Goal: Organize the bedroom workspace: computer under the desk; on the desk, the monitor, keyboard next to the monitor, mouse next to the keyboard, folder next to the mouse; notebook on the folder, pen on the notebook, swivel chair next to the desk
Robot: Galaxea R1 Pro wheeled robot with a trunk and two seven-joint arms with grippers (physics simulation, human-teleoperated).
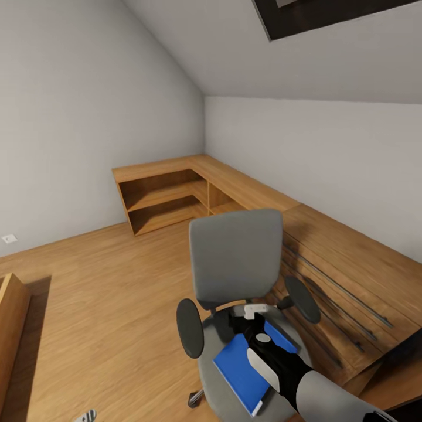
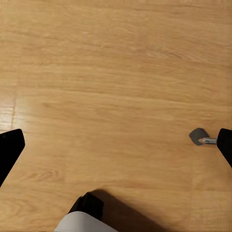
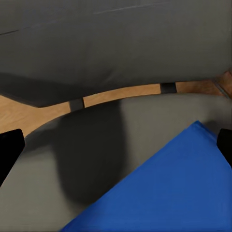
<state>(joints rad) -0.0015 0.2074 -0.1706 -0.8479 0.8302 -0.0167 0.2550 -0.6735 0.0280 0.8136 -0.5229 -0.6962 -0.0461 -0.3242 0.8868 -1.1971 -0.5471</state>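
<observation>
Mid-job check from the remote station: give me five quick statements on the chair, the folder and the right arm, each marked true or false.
1. The blue folder lies flat on the seat of the swivel chair. True.
2. The right gripper hangs over the seat with its fingers spread, the folder not yet between them. True.
3. The folder lies on the floor. False: it rests on the chair seat.
4. The chair's backrest is red. False: it is grey, with black armrests.
5. The left wrist view looks down on the light wood floor. True.
</observation>
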